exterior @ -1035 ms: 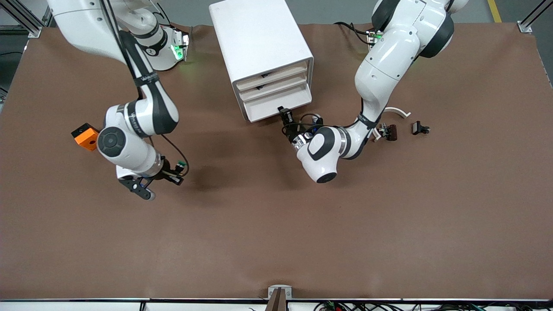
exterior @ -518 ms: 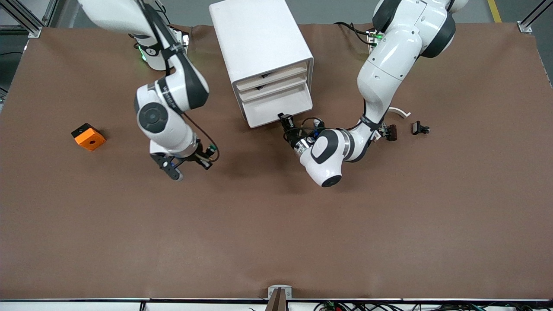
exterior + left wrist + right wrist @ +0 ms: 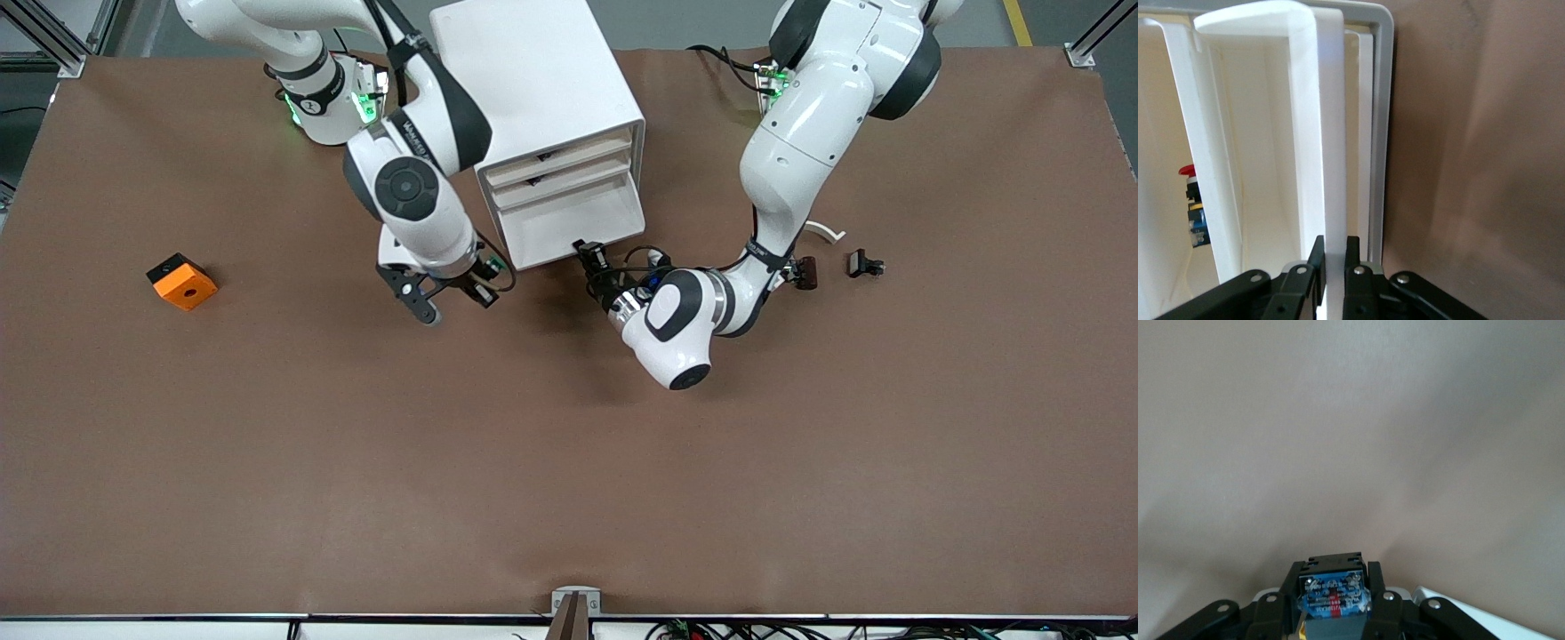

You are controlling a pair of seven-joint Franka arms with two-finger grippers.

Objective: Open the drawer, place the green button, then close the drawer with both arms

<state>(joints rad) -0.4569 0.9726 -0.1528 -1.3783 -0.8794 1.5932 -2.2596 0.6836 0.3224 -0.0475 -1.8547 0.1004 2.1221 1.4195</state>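
Since the earlier frame, the right arm has swung from near the orange cube [image 3: 181, 281] toward the cabinet [image 3: 533, 80]. Its right claw [image 3: 1333, 603] grips the button [image 3: 1332, 590] above the surface [image 3: 569, 462], just beside the pulled-out bottom drawer [image 3: 569, 227]. The left claw [image 3: 1334, 267] is clenched on the drawer's front edge.

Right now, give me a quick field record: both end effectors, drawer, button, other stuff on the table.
left end effector: shut on the front lip of the drawer, at the cabinet's bottom slot
drawer: pulled partly out of the cabinet, tray showing
right end effector: shut on the button, in the air over the table beside the cabinet
button in drawer: not yet
other items: orange cube toward the right arm's end; small black pieces toward the left arm's end
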